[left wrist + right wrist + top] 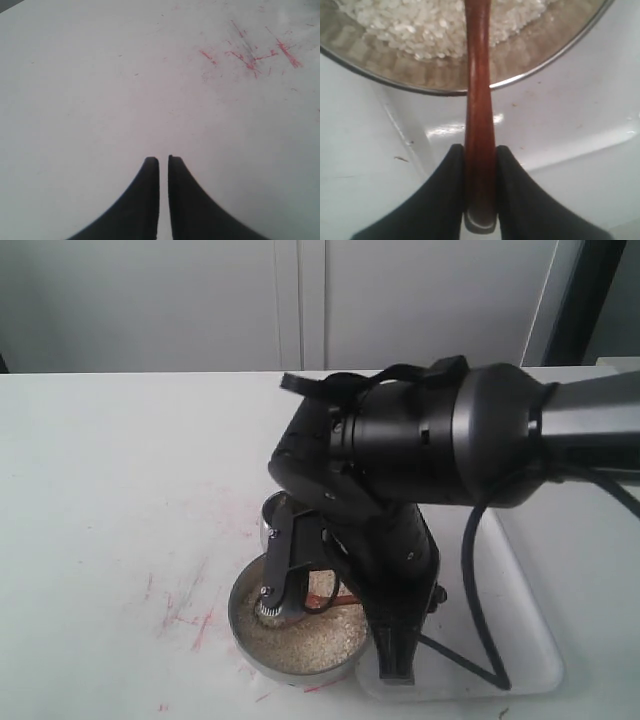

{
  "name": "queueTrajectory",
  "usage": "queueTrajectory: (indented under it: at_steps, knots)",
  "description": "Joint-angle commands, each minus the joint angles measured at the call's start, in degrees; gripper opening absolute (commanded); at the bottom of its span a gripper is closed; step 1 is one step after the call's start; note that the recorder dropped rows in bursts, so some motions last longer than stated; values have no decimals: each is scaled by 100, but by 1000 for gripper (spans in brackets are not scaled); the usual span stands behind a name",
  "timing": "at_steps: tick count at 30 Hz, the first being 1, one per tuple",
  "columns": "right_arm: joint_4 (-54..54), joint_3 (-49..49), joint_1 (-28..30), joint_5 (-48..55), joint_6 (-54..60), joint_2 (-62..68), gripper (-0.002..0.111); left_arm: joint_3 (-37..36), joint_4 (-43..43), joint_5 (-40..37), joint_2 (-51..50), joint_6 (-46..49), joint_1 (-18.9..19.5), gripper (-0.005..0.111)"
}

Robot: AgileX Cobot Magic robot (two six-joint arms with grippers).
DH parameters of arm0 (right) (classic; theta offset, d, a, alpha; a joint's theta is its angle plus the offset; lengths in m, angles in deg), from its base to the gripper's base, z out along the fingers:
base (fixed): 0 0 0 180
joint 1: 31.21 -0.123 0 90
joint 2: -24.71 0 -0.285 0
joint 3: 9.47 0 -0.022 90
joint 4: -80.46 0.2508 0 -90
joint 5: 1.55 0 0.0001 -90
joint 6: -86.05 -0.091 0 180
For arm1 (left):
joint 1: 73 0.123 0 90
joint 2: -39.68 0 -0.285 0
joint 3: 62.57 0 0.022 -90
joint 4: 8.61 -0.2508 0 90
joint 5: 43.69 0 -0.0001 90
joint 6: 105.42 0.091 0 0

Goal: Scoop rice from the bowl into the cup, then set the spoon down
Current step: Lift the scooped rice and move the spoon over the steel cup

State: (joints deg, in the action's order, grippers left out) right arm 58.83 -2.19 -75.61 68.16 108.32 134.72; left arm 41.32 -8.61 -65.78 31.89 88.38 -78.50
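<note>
Scooping is the step in hand. The right gripper [480, 150] is clamped on the handle of the spoon [477, 90], whose head dips into the rice [420, 25] in the bowl [262, 665]. Next, I judge, it must lift the load level over the bowl's rim, carry it to the cup [270, 518] at 11 o'clock, and tip into that narrow mouth, which is half hidden behind the arm. At 3 o'clock the tray [520, 640] has a raised lip just beside the bowl. The desk [120, 490] lies open from 7 to 10 o'clock. The left gripper [163, 161] is closed on nothing above bare desk.
</note>
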Motion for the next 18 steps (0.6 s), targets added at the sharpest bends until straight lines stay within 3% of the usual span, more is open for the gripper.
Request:
queueTrajectory:
  at_steps: [1, 18]
  knots:
    - [788, -13, 366, 26, 373, -106, 0, -52, 32, -280, 0, -33, -42, 14]
    - [1173, 672, 747, 26, 101, -1213, 0, -52, 32, -280, 0, -33, -42, 14]
